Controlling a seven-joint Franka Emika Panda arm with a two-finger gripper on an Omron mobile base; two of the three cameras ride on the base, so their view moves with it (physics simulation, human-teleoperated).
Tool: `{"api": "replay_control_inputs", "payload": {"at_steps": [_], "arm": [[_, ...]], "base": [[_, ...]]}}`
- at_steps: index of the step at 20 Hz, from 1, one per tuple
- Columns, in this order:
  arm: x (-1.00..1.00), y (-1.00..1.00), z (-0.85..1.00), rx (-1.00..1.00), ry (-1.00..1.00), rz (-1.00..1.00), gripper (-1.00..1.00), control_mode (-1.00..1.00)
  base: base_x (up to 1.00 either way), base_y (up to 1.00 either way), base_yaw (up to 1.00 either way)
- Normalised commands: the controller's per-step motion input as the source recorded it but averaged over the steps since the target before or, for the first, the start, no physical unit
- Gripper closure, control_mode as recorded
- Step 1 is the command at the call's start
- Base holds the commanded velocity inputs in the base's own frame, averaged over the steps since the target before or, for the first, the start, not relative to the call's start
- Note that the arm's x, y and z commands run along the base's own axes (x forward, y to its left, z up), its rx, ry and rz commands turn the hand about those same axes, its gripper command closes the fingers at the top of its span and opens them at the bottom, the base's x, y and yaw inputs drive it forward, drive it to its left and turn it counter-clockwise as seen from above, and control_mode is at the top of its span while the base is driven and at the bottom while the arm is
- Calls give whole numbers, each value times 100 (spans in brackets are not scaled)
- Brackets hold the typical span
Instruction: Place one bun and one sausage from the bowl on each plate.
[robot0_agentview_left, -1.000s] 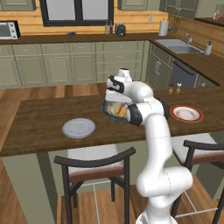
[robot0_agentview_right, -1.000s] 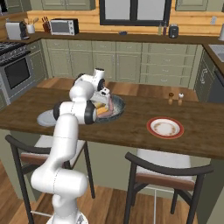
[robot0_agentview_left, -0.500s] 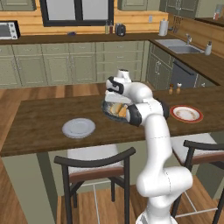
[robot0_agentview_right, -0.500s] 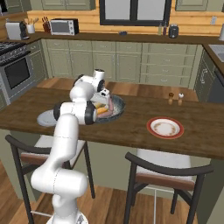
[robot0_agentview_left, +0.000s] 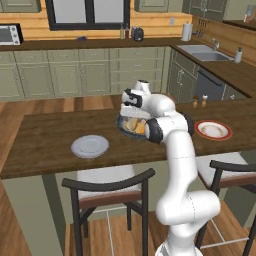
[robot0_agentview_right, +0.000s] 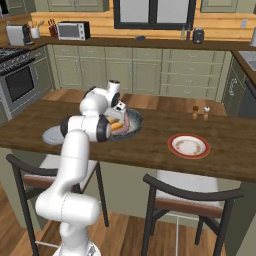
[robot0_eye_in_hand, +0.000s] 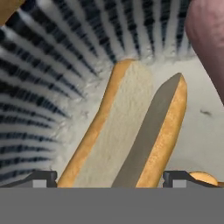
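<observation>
In the hand view a split yellow-orange bun (robot0_eye_in_hand: 127, 131) lies on the bowl's pale floor (robot0_eye_in_hand: 201, 135), directly between my gripper's (robot0_eye_in_hand: 110, 177) two fingertips, which stand wide on either side of it. A pinkish sausage (robot0_eye_in_hand: 209, 39) shows at the upper right. From the base views my gripper (robot0_agentview_left: 131, 116) (robot0_agentview_right: 116, 119) reaches down into the dark speckled bowl (robot0_agentview_left: 121, 130) (robot0_agentview_right: 137, 126), where buns (robot0_agentview_left: 135, 125) (robot0_agentview_right: 116, 126) and a sausage (robot0_agentview_right: 126, 119) lie. The grey plate (robot0_agentview_left: 90, 146) (robot0_agentview_right: 52, 135) and the red-rimmed plate (robot0_agentview_left: 213, 130) (robot0_agentview_right: 189, 146) sit on the counter.
The wooden island counter (robot0_agentview_left: 45, 135) carries salt and pepper shakers (robot0_agentview_right: 200, 112) behind the red-rimmed plate. Two dark chairs (robot0_agentview_left: 107, 192) (robot0_agentview_right: 187, 197) stand along its near edge. The bowl's striped inner wall (robot0_eye_in_hand: 43, 65) rises close beside the bun.
</observation>
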Motion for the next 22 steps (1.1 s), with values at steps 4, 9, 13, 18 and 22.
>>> {"api": "replay_control_inputs", "payload": {"at_steps": [4,9,13,18,22], "arm": [[-34,0,-26,5,-17,-8,100,-100],[-3,20,20,1,-7,-3,100,-100],[-4,24,97,-2,0,0,100,-100],[-70,64,70,-9,0,3,100,-100],[-100,100,0,-22,-9,12,100,-100]], "base": [[0,0,0],[0,0,0],[0,0,0],[0,0,0],[0,0,0]]}}
